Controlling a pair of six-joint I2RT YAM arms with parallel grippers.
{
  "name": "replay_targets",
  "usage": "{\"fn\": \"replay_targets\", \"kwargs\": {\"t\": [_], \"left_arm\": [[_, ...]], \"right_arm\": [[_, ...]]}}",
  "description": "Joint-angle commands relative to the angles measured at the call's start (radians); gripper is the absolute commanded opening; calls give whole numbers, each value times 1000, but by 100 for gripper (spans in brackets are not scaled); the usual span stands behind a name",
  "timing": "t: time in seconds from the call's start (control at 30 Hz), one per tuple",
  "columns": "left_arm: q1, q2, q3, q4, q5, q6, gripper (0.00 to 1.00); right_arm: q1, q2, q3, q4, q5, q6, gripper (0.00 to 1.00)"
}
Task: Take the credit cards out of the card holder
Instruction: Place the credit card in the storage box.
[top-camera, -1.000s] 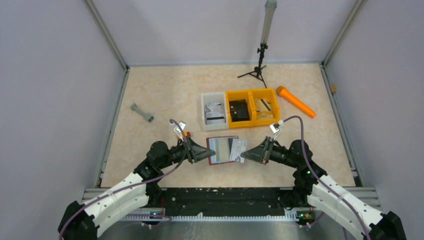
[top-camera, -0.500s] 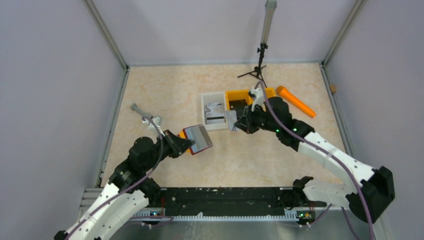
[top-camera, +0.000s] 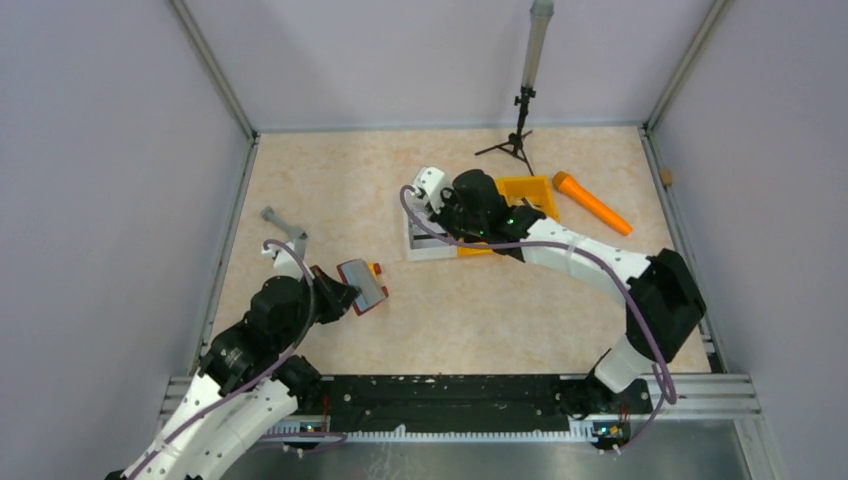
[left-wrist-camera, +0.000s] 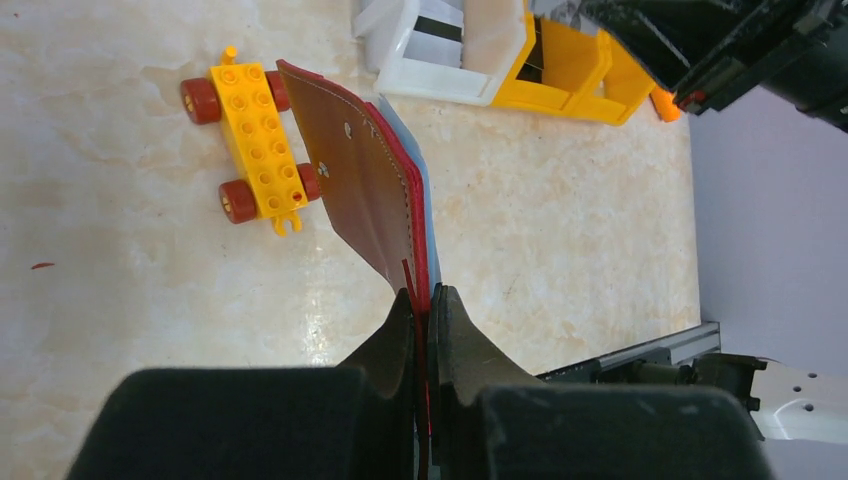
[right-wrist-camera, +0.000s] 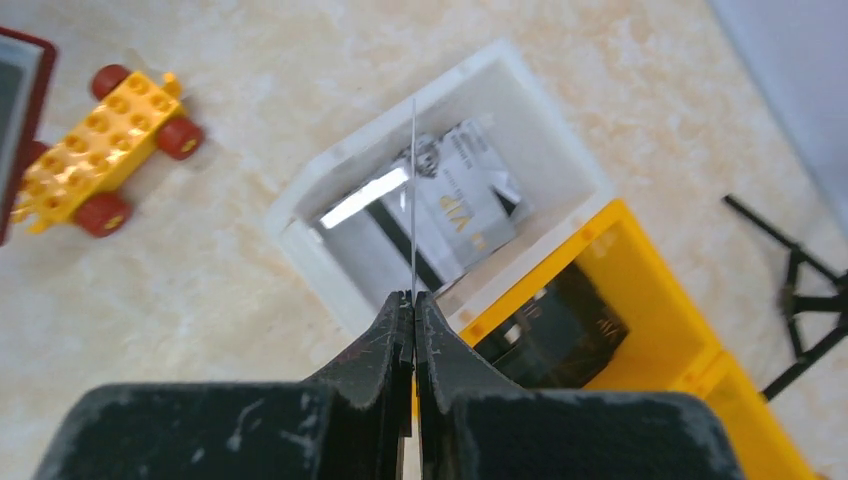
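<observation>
cream stone-look desk (top-camera: 330, 190) with pink swirls, and plain grey walls (top-camera: 100, 150) all around it. the left tool (left-wrist-camera: 424, 300) is pressed tight on the bottom edge of the dark red card holder (left-wrist-camera: 365, 190). it holds the holder on a slant, just beside a yellow toy block (left-wrist-camera: 250, 150) with red wheels. the right tool (right-wrist-camera: 412, 300) is pressed tight on one credit card (right-wrist-camera: 413, 190), over the white bin (right-wrist-camera: 305, 250) where other credit cards (right-wrist-camera: 455, 205) lie. the pinched card is edge on, so it shows only as a thin line. from above, the right tool is hidden under its own arm. i cannot tell if any cards are inside the holder. the print on one of the cards in the bin reads "VIP". the yellow bins (right-wrist-camera: 650, 260) are cut off at the picture's edge.
</observation>
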Motion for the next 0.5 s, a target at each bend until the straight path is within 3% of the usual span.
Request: {"fn": "replay_targets", "kwargs": {"t": [0.0,0.17,0.47], "left_arm": [[5,-19,33,2,-30,23,0],[6,-22,40,-4,-30,28,0],[5,-8,29,16,-18,27,0]], "right_arm": [[23,97,109,75,129,-258,0],[54,208,144,148,327,-429,0],[84,354,210,167,446,-570,0]]}}
